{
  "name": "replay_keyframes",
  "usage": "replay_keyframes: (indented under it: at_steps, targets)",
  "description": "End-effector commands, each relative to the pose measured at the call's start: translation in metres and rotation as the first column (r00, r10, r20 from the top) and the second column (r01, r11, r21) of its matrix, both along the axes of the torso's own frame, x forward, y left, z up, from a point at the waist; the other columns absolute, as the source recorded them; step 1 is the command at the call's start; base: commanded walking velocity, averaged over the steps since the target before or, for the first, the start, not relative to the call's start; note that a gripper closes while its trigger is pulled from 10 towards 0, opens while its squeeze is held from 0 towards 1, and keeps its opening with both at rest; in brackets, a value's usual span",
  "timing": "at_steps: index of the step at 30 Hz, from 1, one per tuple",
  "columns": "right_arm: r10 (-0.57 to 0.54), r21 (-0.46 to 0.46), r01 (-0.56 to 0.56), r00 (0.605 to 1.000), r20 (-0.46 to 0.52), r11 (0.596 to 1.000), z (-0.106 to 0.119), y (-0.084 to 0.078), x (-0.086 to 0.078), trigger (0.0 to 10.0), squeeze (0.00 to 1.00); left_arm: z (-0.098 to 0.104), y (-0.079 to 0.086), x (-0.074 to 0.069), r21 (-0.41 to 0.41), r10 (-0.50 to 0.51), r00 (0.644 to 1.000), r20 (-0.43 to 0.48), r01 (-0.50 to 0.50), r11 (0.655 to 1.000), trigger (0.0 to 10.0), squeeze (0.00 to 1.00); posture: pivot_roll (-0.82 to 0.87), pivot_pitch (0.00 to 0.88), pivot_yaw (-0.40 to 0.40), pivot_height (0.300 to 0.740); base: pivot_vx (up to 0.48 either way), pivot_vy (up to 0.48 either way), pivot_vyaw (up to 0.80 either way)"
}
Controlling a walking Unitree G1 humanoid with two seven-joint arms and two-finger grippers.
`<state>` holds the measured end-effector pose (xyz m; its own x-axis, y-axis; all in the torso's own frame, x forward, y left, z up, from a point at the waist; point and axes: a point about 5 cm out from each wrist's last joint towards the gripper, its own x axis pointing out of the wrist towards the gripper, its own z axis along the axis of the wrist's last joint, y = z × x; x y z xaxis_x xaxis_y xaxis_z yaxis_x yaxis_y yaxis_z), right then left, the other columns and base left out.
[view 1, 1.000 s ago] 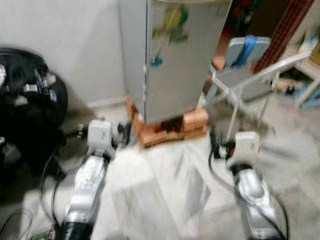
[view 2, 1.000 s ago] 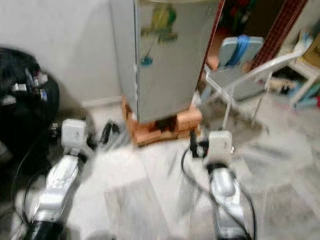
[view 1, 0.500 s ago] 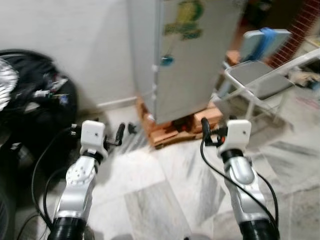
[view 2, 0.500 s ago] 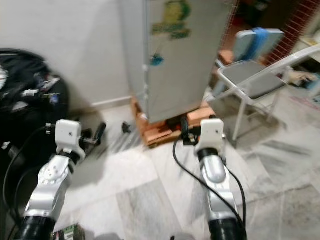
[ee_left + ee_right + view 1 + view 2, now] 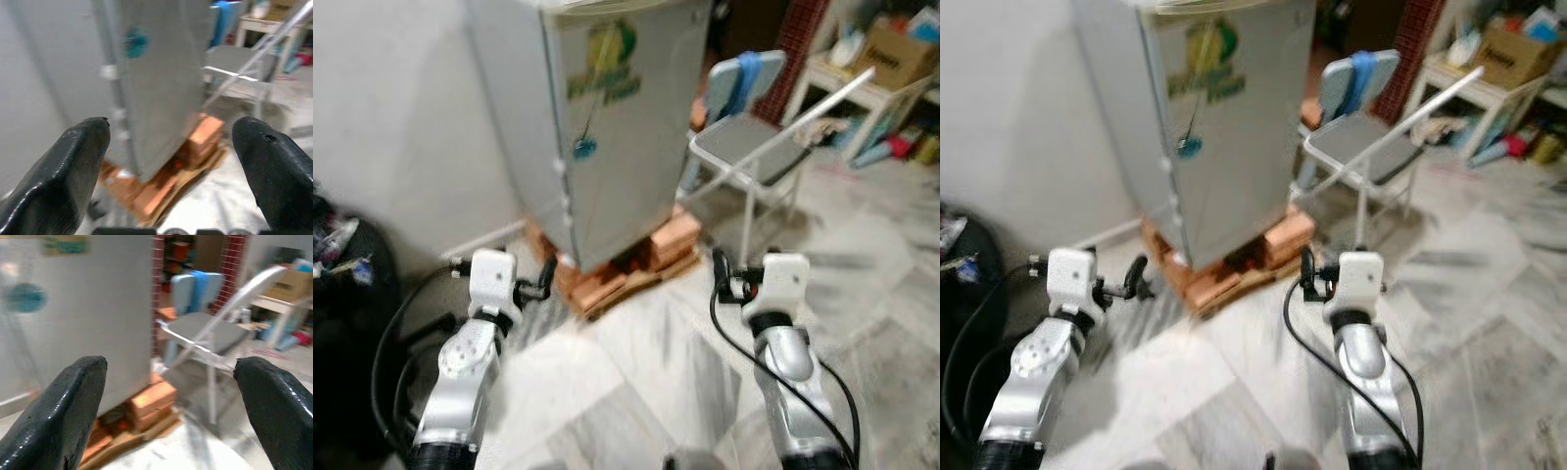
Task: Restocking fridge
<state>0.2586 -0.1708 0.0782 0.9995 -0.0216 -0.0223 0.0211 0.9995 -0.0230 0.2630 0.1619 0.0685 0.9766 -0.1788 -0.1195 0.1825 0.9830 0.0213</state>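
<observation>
We have turned right since a second ago: the closed fridge (image 5: 597,127), raised on bricks (image 5: 636,259), now stands far centre-left, the folding chair (image 5: 754,147) right. Left gripper (image 5: 171,161) and right gripper (image 5: 171,396) gape wide, empty; restocking not begun.

Marble floor (image 5: 636,392), bricks (image 5: 636,259) under fridge (image 5: 597,127), folding chair (image 5: 754,162) beside

I'm looking into a lived-in home room with a marble-tiled floor (image 5: 636,382). A grey fridge (image 5: 597,127) stands on bricks (image 5: 661,245) beside a folding chair (image 5: 754,157) and cluttered shelves (image 5: 886,59).
</observation>
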Motion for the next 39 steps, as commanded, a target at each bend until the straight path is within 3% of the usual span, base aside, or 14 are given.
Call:
replay_keyframes:
  at_steps: [1, 4, 5, 9, 19, 24, 31, 39]
  targets:
    - [-0.027, -0.006, 0.027, 1.0, -0.004, 1.0, 0.0, -0.01, -0.003, 10.0, 0.0, 0.001, -0.005, 0.001, -0.019, -0.002, 1.0, 0.0, 0.002, 1.0, 10.0, 0.0, 0.05, 0.021, -0.011, 0.74, 0.386, 0.285, -0.8]
    - [-0.024, -0.007, 0.024, 1.0, -0.008, 1.0, -0.001, -0.01, -0.004, 10.0, 0.0, 0.002, -0.006, 0.001, -0.019, 0.002, 1.0, 0.001, -0.002, 1.0, 10.0, 0.0, 0.05, 0.02, -0.016, 0.74, 0.385, 0.287, -0.53]
    - [-0.002, -0.02, 0.002, 1.0, -0.022, 1.0, -0.002, -0.01, -0.004, 10.0, 0.0, 0.001, -0.003, -0.001, -0.017, 0.037, 0.999, 0.004, -0.037, 0.999, 10.0, 0.0, 0.08, 0.017, -0.06, 0.74, 0.255, 0.382, 0.0]
    - [0.034, -0.037, -0.035, 0.999, -0.03, 0.999, -0.002, -0.007, 0.001, 10.0, 0.0, 0.0, 0.006, -0.007, -0.007, 0.104, 0.995, 0.0, -0.104, 0.995, 10.0, 0.0, 0.1, 0.017, -0.076, 0.74, 0.064, 0.161, 0.0]
    - [0.023, -0.025, -0.024, 0.999, -0.038, 0.999, -0.005, -0.009, 0.0, 10.0, 0.0, -0.005, 0.019, -0.022, 0.025, 0.135, 0.99, -0.045, -0.134, 0.991, 10.0, 0.0, 0.1, 0.014, -0.045, 0.74, 0.0, 0.259, -0.3]
    - [0.0, -0.025, -0.001, 0.999, -0.035, 1.0, -0.005, -0.011, -0.004, 10.0, 0.0, -0.004, 0.02, -0.023, 0.045, 0.111, 0.992, -0.056, -0.108, 0.993, 10.0, 0.0, 0.09, 0.01, -0.023, 0.74, 0.0, 0.48, -0.09]
    - [-0.095, -0.017, 0.095, 0.995, -0.016, 0.995, -0.001, -0.023, -0.003, 10.0, 0.0, 0.003, 0.022, -0.018, 0.105, 0.04, 0.999, -0.006, -0.039, 0.994, 10.0, 0.0, 0.06, 0.006, 0.021, 0.74, 0.0, 0.473, 0.0]
    - [-0.072, -0.029, 0.072, 0.997, -0.001, 0.997, 0.003, -0.021, -0.002, 10.0, 0.0, 0.005, 0.013, -0.012, 0.112, -0.011, 1.0, 0.014, 0.009, 0.994, 10.0, 0.0, 0.05, 0.011, 0.017, 0.74, 0.062, 0.435, -0.8]
